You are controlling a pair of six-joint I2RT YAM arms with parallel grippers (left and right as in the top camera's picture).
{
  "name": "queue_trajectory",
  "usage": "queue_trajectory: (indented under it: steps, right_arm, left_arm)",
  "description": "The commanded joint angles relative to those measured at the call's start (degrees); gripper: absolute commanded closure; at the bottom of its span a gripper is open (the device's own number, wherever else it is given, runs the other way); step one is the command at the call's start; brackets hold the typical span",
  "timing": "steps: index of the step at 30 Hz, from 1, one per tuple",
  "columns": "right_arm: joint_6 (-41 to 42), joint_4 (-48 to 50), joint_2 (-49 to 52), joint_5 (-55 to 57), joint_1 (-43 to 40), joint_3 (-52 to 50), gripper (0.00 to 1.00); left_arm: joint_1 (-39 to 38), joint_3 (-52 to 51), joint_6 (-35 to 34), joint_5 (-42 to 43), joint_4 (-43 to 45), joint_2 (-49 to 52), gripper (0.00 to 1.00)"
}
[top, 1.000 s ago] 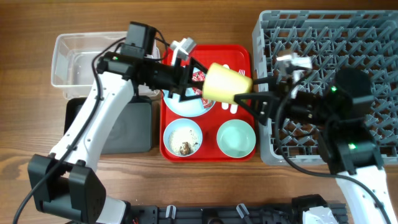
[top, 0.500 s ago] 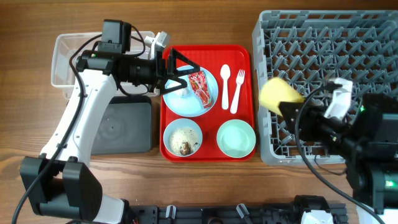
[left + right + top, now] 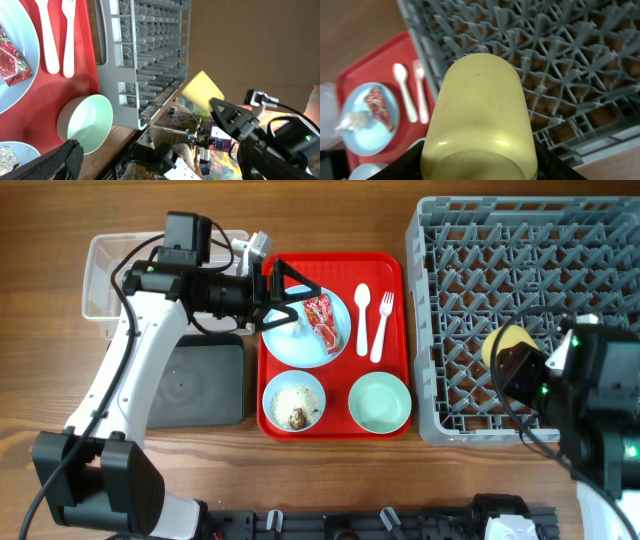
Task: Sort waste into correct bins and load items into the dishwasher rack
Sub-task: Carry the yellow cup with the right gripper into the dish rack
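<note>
A: Where is the small yellow cup (image 3: pixel 499 344)?
B: In the right gripper (image 3: pixel 516 358), over the middle of the dishwasher rack (image 3: pixel 480 260), toward its near side. The 2 fingers are clamped on the cup's sides. In the right wrist view they show dark at either side of it, with the grey pegs behind.
A: Does it touch the pegs?
B: No. In the left wrist view it hangs well clear above the peg tips.
A: And the left gripper (image 3: pixel 290 298)?
B: Its fingers are spread apart and hold nothing. It hovers at the left edge of the light blue round plate (image 3: pixel 305 350), which lies on the far left part of the red serving tray (image 3: pixel 340 272).
A: What lies on that plate?
B: The red printed wrapper (image 3: pixel 322 318) and, just beside it on the left, the crumpled white tissue (image 3: pixel 293 323), right by the parted fingers.
A: The rest of the tray?
B: The white spoon (image 3: pixel 363 315) and fork (image 3: pixel 381 325) lie side by side, right of the plate. On the near side stand 2 bowls: the light blue bowl (image 3: pixel 272 402), with white crumbs (image 3: pixel 290 393) and a brown lump (image 3: pixel 298 418) in it, and the pale green bowl (image 3: pixel 380 402) to its right.
A: The bins?
B: The clear tub (image 3: pixel 105 290) sits left of the tray, partly under the left arm. The black tray (image 3: pixel 200 385) lies just in front of the tub.
</note>
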Motion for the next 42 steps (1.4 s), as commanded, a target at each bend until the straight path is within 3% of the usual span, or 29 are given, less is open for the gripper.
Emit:
queue_trajectory:
  steps: [1,8,17,22,29,32,34,38,42]
  right_arm:
    - [1.2,0.0,3.4,5.1,-0.3,1.4,0.70]
    - [-0.6,0.1,8.5,5.6,-8.0,1.4,0.71]
    - [-6.5,1.8,14.3,-2.3,-26.2,1.4,0.71]
    - [-8.7,2.8,19.5,-10.0,-29.4,1.4,0.72]
    - [-8.8,3.1,25.1,-10.3,-29.4,1.4,0.72]
    - [-8.6,4.5,25.5,-10.3,-29.4,1.4,0.45]
    - [-7.4,4.7,25.5,-10.3,-29.4,1.6,0.35]
    - [-9.2,3.4,25.0,-12.3,-29.4,3.4,0.22]
    - [-9.3,1.0,22.5,-12.9,-29.3,5.9,0.19]
  left_arm:
    - [0.3,0.5,0.3,-0.1,-0.2,-0.6,0.00]
    - [0.3,0.5,0.3,-0.2,-1.4,-0.6,0.00]
    - [0.3,0.5,0.3,-0.2,-1.6,-0.6,0.00]
    - [0.3,0.5,0.3,-0.2,-1.6,-0.6,0.00]
    - [0.3,0.5,0.3,-0.2,-1.6,-0.6,0.00]
    - [0.3,0.5,0.3,-0.1,-1.6,-0.6,0.00]
    - [0.3,0.5,0.3,-0.1,-1.6,-0.6,0.00]
    - [-0.2,0.5,0.3,-0.1,-2.1,-0.6,0.00]
    - [-0.8,0.5,0.3,-0.1,-2.4,-0.6,0.00]
